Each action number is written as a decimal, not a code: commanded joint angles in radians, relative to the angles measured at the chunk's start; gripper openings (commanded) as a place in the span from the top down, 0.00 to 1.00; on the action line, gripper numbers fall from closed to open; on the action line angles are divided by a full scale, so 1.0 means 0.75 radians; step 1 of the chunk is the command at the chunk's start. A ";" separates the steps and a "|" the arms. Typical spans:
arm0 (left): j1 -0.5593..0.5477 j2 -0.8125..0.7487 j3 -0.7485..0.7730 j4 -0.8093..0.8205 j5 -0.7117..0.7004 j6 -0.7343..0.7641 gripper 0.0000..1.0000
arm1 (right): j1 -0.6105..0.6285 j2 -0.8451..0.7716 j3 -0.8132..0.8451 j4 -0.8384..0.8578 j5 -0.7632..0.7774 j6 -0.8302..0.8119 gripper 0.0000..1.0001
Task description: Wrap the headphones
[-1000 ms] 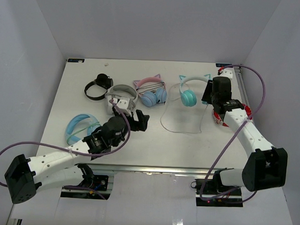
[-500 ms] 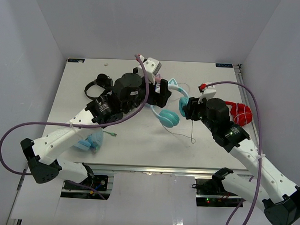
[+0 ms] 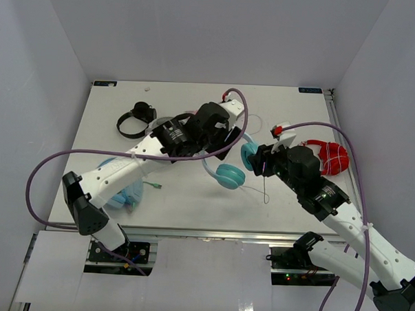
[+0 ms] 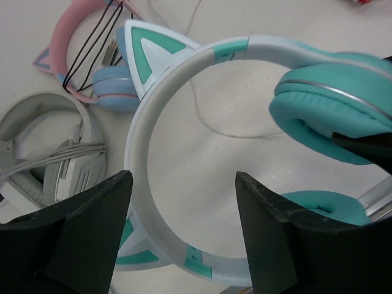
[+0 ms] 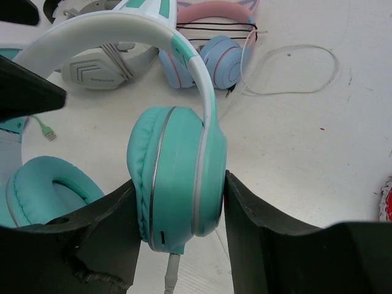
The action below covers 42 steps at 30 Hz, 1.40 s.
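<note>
Top external view: the headphones point(image 3: 228, 176) are seen near the middle of the table point(image 3: 299, 111), between the two arms, with one teal cup low and the other just beside the right claw point(image 3: 257, 160). From the right wrist that cup is seen clamped flat between the right claw's two fingers point(image 5: 110, 239), one finger pressed on each face, and the cable point(image 5: 171, 269) is seen leaving the cup's lower end. The left claw point(image 3: 225, 144) is placed at the headband. From the left wrist its fingers point(image 4: 86, 233) are seen spread wide, with the lower run of the white band passing between them and the band's side lying just beside the left finger; no squeeze on the band is seen. A teal ear stands on the band's top. Behind the headphones, a pink pair point(image 4: 116, 92) and a white pair point(image 4: 61, 165) lie side by side on the table. A red pair point(image 3: 329, 157) lies by the right edge and a black pair point(image 3: 135, 120) at the far left.
</note>
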 commanded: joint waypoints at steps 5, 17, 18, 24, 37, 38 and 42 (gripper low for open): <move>0.006 0.043 0.053 -0.113 -0.085 0.054 0.23 | 0.014 -0.048 0.021 0.111 -0.031 -0.014 0.92; 0.013 -0.040 0.018 0.006 -0.169 0.122 0.18 | 0.023 -0.046 0.016 0.105 -0.058 -0.027 0.92; 0.014 -0.044 0.035 -0.009 -0.147 0.122 0.17 | 0.023 -0.044 0.017 0.105 -0.063 -0.030 0.92; 0.029 -0.044 0.049 -0.070 0.030 0.122 0.18 | 0.025 -0.069 0.012 0.108 -0.068 -0.028 0.92; 0.041 0.012 -0.004 -0.082 -0.001 0.144 0.21 | 0.030 -0.098 0.006 0.114 -0.100 -0.034 0.92; 0.041 0.006 -0.015 -0.070 0.003 0.162 0.20 | 0.031 -0.099 0.007 0.115 -0.106 -0.035 0.92; 0.059 -0.008 -0.047 -0.050 0.017 0.167 0.21 | 0.033 -0.108 0.010 0.111 -0.122 -0.036 0.92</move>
